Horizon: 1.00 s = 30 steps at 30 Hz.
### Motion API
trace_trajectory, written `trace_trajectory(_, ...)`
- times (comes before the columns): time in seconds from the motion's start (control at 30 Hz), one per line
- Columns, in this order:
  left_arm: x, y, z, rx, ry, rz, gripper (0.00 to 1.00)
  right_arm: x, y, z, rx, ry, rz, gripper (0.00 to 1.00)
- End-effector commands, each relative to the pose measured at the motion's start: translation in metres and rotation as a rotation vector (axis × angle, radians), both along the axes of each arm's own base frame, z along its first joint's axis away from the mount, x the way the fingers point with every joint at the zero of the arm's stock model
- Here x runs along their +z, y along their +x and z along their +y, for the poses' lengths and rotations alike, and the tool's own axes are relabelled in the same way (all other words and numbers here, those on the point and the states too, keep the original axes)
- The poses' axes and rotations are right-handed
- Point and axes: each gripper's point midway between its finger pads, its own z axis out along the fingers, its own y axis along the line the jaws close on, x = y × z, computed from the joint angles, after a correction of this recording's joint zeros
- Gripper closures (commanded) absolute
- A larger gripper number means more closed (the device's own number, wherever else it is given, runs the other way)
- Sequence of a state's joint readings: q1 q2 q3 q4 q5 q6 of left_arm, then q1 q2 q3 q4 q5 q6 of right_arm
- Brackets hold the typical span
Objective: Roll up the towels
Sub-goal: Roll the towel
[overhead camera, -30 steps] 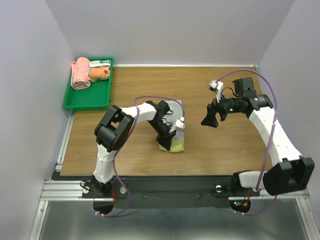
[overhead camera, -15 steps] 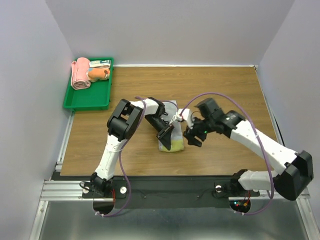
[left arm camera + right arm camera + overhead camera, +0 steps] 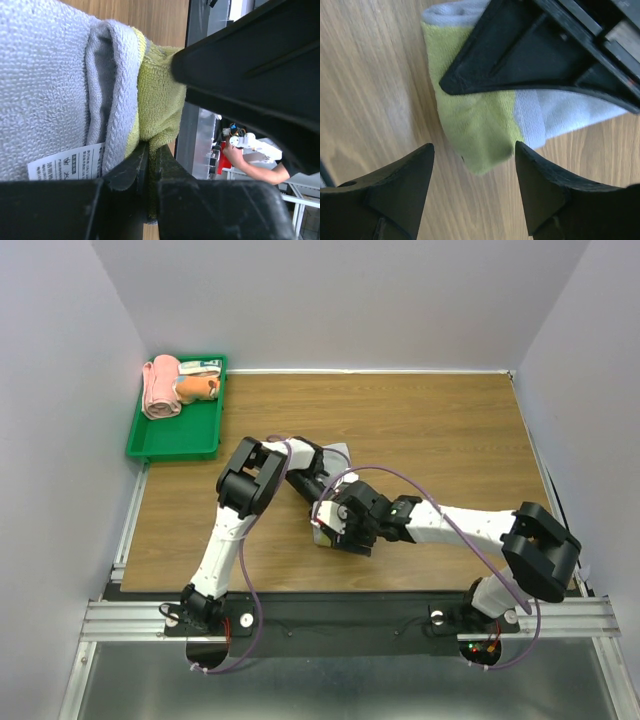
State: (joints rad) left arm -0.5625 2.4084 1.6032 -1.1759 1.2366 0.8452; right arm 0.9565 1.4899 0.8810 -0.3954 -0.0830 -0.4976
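Showing what overhead hides: left gripper [image 3: 149, 160] pinches yellow-green towel [image 3: 160, 95], right gripper [image 3: 472, 150] gapes

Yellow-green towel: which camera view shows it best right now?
Right wrist view: the yellow-green towel lies on the wood with its green end and grey part both visible, though the left fingers cover some. Left wrist view is a close-up of its pinched fold and label. Top view shows only bits.

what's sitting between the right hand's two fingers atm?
Right wrist view: the folded end of the yellow-green towel lies in the gap of the open right hand, bare wooden table around it.
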Motion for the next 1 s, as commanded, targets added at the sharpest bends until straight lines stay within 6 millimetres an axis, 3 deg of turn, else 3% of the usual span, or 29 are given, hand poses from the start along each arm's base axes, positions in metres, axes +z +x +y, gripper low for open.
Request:
trace_trajectory(0.0,-0.052,0.009,0.029,-0.083,0.073,-0.135,0.9,0.002,0.011,0.03,0.046,0.074,-0.097,0.31)
trace_trajectory(0.07,-0.052,0.012,0.032,-0.071,0.078,-0.132,0.9,-0.006,0.008,0.036,0.06,0.075,-0.083,0.33)
trace_trajectory(0.17,-0.052,0.014,0.035,-0.062,0.077,-0.139,0.9,-0.025,0.0,0.04,0.091,0.052,-0.05,0.47)
trace_trajectory(0.2,-0.052,0.015,0.036,-0.054,0.079,-0.141,0.9,-0.029,-0.003,0.04,0.098,0.048,-0.035,0.6)
trace_trajectory(0.27,-0.05,0.021,0.035,-0.041,0.067,-0.177,0.89,-0.037,-0.008,0.04,0.108,0.041,-0.005,0.72)
trace_trajectory(0.33,-0.046,0.028,0.038,-0.009,0.066,-0.224,0.8,-0.042,-0.02,0.042,0.12,0.063,0.06,0.96)
trace_trajectory(0.37,-0.041,0.035,0.035,0.0,0.056,-0.264,0.77,-0.041,-0.023,0.044,0.131,0.073,0.072,0.99)
trace_trajectory(0.47,-0.026,0.04,0.037,0.045,0.038,-0.343,0.69,-0.037,-0.034,0.045,0.125,0.113,0.152,0.99)
trace_trajectory(0.7,0.011,0.067,0.055,0.145,0.059,-0.569,0.61,-0.033,-0.041,0.03,0.073,0.16,0.413,0.99)
trace_trajectory(0.77,0.026,0.077,0.063,0.186,0.05,-0.634,0.33,-0.032,-0.043,0.029,0.061,0.163,0.455,1.0)
trace_trajectory(0.97,0.066,0.118,0.105,0.381,0.042,-0.787,0.3,-0.022,-0.048,0.034,0.036,0.209,0.605,0.99)
